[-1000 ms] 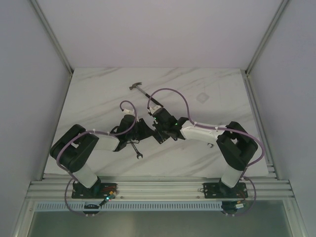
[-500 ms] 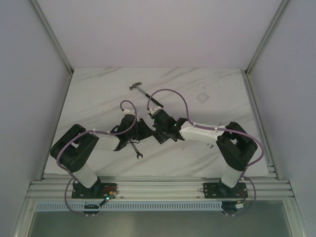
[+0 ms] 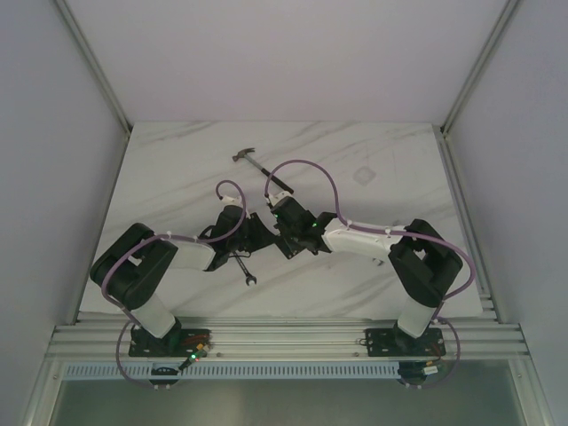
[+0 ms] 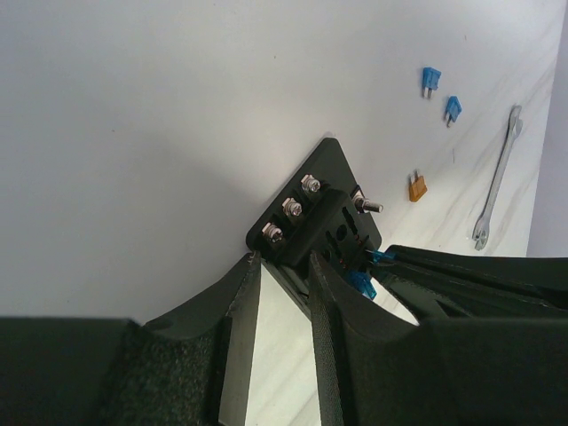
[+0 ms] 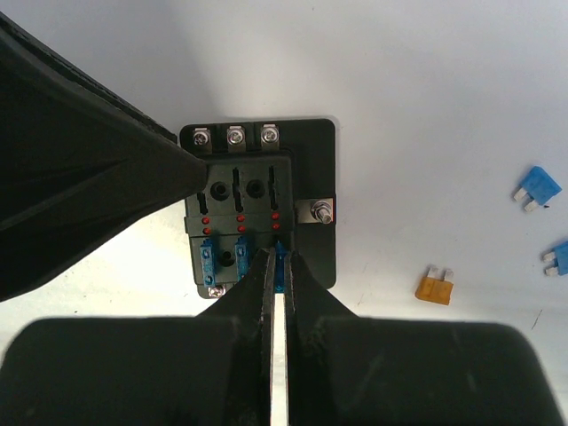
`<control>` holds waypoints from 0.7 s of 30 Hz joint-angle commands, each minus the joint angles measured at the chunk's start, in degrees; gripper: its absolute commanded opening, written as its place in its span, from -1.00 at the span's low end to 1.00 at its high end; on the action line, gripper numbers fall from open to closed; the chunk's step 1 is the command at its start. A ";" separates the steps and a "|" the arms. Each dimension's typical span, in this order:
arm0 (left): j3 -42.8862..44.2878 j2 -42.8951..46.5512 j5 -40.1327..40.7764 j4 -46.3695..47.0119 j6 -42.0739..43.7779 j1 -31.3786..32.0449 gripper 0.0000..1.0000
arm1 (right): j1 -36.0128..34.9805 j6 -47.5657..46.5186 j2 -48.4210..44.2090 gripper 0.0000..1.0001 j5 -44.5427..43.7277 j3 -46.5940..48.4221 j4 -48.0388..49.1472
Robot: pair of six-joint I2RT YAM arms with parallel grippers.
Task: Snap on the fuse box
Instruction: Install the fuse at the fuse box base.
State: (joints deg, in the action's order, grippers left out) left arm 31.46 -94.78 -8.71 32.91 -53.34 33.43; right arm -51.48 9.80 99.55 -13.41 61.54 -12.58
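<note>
Fuse box (image 5: 257,191) lies flat on the marble table (image 3: 177,169), roughly mid-table between the two arms. The right gripper (image 5: 280,266) is pinched tight on a blue fuse (image 5: 280,256) standing at the box's right-hand slot, and the seated fuses (image 5: 209,262) sit in the slots just beside it. The left gripper (image 4: 282,271) has its fingers astride the box's near corner; whether they actually clamp it, I can't tell. Off to the side lie an orange fuse (image 5: 435,286), two loose blue fuses (image 5: 537,186) and, farther out, a wrench (image 4: 497,177).
</note>
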 commanded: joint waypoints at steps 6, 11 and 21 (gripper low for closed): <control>0.79 -0.62 0.89 -2.59 0.14 0.24 -0.25 | -0.48 1.84 1.02 -0.75 -1.21 1.66 0.01; 0.86 -0.56 0.91 -2.68 0.17 0.31 -0.24 | -0.52 2.10 0.41 -0.65 -1.04 1.66 0.02; 0.98 -0.43 1.03 -2.88 0.17 0.36 -0.24 | -0.49 2.54 -0.31 -0.56 0.04 1.83 0.02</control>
State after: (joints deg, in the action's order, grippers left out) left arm 31.51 -94.78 -8.71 32.84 -53.34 33.50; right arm -51.51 11.25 99.61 -13.39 61.63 -12.58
